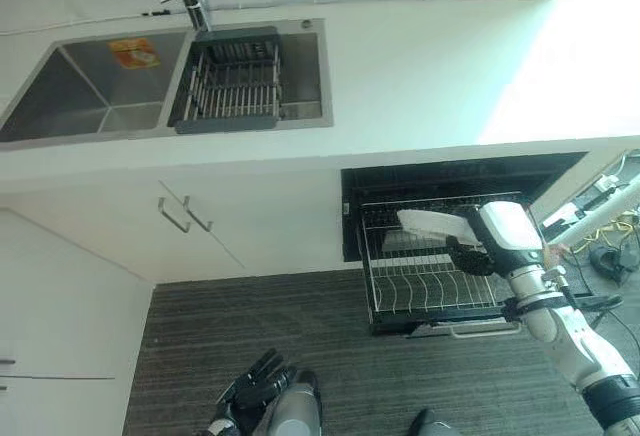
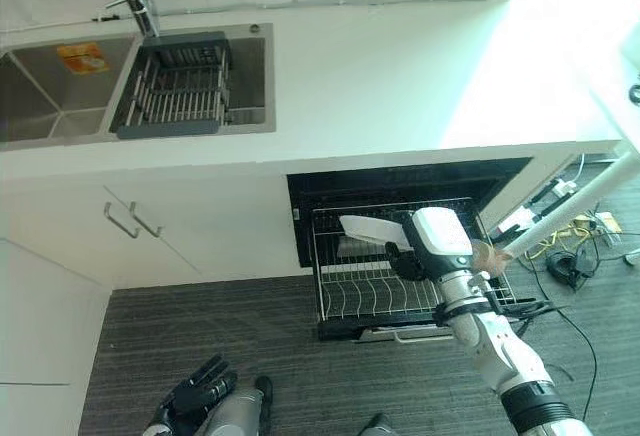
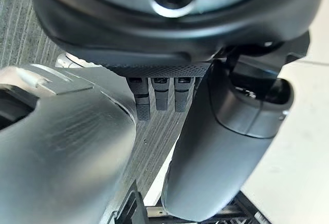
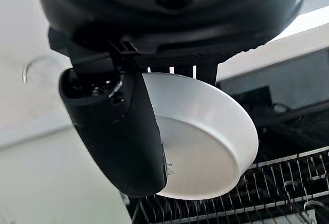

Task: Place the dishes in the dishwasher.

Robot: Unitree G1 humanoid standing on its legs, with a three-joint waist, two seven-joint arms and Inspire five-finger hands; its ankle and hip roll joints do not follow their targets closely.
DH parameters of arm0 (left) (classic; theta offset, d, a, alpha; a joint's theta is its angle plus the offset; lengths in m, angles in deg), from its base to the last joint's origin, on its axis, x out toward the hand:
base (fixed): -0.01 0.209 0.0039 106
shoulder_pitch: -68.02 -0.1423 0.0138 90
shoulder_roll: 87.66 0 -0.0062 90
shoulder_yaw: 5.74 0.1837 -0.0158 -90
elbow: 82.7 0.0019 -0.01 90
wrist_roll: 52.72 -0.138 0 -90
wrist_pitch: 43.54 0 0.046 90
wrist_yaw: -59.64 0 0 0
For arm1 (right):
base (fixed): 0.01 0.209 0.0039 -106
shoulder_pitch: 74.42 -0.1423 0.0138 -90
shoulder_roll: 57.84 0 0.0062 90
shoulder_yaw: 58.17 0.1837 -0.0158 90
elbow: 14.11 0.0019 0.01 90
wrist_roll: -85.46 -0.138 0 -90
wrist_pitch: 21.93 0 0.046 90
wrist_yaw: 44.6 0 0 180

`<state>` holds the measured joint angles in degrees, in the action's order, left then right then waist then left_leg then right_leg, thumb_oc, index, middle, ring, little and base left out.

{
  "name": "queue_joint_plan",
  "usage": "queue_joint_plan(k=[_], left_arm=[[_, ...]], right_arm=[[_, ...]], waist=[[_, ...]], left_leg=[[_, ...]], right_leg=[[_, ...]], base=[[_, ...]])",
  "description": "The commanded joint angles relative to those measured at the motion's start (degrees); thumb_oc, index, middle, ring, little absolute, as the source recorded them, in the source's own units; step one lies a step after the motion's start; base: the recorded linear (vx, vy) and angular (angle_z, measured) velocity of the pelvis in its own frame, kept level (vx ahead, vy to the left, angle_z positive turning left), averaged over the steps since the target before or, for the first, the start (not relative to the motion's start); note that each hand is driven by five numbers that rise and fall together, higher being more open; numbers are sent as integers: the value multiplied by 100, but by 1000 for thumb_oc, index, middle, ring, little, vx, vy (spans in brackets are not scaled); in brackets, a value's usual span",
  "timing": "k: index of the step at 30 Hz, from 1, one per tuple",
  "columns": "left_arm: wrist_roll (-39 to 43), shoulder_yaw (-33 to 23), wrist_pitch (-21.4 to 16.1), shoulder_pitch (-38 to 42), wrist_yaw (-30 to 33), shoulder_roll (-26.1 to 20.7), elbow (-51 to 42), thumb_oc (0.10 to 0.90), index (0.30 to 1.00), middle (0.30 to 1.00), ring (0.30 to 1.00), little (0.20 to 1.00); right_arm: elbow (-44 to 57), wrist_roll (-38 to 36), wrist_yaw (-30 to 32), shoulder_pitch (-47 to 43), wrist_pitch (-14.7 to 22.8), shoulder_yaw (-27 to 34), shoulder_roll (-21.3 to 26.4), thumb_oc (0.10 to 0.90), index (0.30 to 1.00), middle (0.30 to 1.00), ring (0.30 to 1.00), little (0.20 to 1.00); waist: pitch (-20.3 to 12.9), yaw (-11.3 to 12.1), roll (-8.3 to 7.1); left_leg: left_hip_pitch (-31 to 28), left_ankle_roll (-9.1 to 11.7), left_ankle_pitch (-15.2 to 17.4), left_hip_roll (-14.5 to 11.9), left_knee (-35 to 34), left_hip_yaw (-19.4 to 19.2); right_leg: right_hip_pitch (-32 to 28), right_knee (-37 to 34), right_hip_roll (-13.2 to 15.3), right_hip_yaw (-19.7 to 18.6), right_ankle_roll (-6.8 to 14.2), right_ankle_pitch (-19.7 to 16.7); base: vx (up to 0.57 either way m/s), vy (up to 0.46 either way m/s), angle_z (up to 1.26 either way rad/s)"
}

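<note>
White plate (image 4: 205,142), round and shallow, 1 item: pinched by the right hand (image 2: 415,256), thumb across its inner face and fingers behind the rim, as the right wrist view shows. In the head views the plate (image 2: 372,228) sticks out from the hand toward the robot's left, steeply tilted, close to on edge, and hangs above the far part of the dishwasher rack (image 2: 370,296); whether it touches the wires cannot be told.

Wire rack, 1 item: pulled out of the dark dishwasher opening (image 2: 400,181) over the floor, rows of upright tines showing on its near half, a pale handle bar (image 2: 410,334) along its front edge. In the right wrist view the tines (image 4: 277,183) lie directly below the plate's rim.

Left hand (image 1: 250,391), 1 item: low at the near edge of the head views, over the grey ribbed floor (image 1: 330,356), well apart from the rack, its fingers straight and loosely spread, holding nothing.

Countertop (image 1: 420,66), white: runs above the dishwasher opening. Set in it is a steel sink with 2 basins (image 1: 90,91); the one nearer the dishwasher carries a dark drying basket (image 1: 235,81) with metal ribs. Faucet (image 1: 190,1) stands behind the sink.

Cabinet doors (image 1: 260,226), white, beside the dishwasher, with 2 bar handles (image 1: 185,216) close together.
</note>
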<state>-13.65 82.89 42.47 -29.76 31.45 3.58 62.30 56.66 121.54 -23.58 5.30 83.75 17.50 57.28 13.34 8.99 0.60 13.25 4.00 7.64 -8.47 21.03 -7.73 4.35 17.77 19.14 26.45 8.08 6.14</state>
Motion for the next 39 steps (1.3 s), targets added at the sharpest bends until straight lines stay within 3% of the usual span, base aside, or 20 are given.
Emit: queue_joint_plan(k=[1, 7, 11, 16, 18, 21, 26, 27, 31, 39], left_arm=[[-148, 370, 271, -546, 11, -254, -63, 800, 900, 900, 900, 900], [194, 610, 399, -341, -25, -559, -228, 800, 900, 900, 900, 900], [681, 725, 346, -186, 11, -715, -525, 800, 900, 900, 900, 900], [802, 806, 291, -205, 20, -723, -605, 800, 900, 900, 900, 900], [824, 805, 292, -223, 21, -678, -686, 800, 900, 900, 900, 900], [819, 844, 264, -276, -32, -637, -744, 800, 900, 900, 900, 900], [839, 883, 283, -274, -138, -678, -855, 800, 900, 900, 900, 900], [863, 879, 310, -263, -148, -708, -910, 800, 900, 900, 900, 900], [866, 865, 304, -183, -215, -789, -899, 800, 900, 900, 900, 900], [798, 818, 394, -58, -146, -921, -1009, 800, 900, 900, 900, 900]], right_arm=[[-103, 248, 869, -680, 168, 93, 278, 400, 300, 300, 300, 300], [-1718, 13, 1310, -1714, -236, -661, 241, 400, 300, 300, 300, 300], [-3586, 236, 1714, -2813, -550, -1243, 250, 400, 300, 300, 300, 300], [-3988, 228, 1662, -3223, -845, -1462, 334, 400, 300, 300, 300, 300], [-4087, 240, 1543, -3363, -979, -1515, 361, 400, 300, 300, 300, 300], [-4170, 279, 1367, -3468, -1012, -1621, 357, 400, 300, 300, 300, 300], [-4199, 58, 379, -3536, -831, -1776, 311, 400, 300, 300, 300, 300], [-4203, -133, 47, -3475, -842, -1814, 264, 800, 900, 900, 900, 900], [-4335, -408, -898, -3355, -1001, -1835, 124, 800, 900, 900, 900, 900], [-4267, -1140, -1544, -3249, -1160, -1596, -37, 800, 900, 900, 900, 900]], waist=[[-154, 113, 63], [100, 419, 123], [563, 821, 314], [714, 940, 462], [775, 955, 516], [825, 1007, 581], [871, 1014, 579], [887, 1007, 567], [928, 993, 512], [944, 956, 332]], left_leg=[[-661, 169, 281, -376, -384, -78], [-411, 158, 219, -331, -384, 129], [127, 136, 114, -252, -384, 345], [287, 175, 161, -242, -384, 400], [458, 130, 35, -179, -384, 405], [451, 164, 142, -184, -384, 393], [526, 162, 132, -175, -384, 361], [534, 162, 126, -180, -384, 346], [522, 165, 134, -206, -384, 313], [444, 202, 116, -293, -384, 260]], right_leg=[[85, -58, 152, -39, 444, -140], [247, -58, 282, 143, 488, -296], [663, -58, 421, 230, 503, -430], [793, -58, 418, 181, 576, -358], [934, -58, 469, 209, 508, -447], [937, -58, 456, 155, 577, -359], [1006, -58, 472, 147, 579, -377], [1011, -58, 471, 147, 580, -381], [1003, -58, 475, 166, 576, -389], [929, -58, 396, 155, 560, -371]], base=[[-16, 2, 12], [-83, -19, 12], [-215, -78, 18], [-72, -13, 13], [-57, 24, 6], [0, 22, 3], [-13, 15, 0], [0, 0, 0], [0, 0, 0], [-8, -44, -3]])
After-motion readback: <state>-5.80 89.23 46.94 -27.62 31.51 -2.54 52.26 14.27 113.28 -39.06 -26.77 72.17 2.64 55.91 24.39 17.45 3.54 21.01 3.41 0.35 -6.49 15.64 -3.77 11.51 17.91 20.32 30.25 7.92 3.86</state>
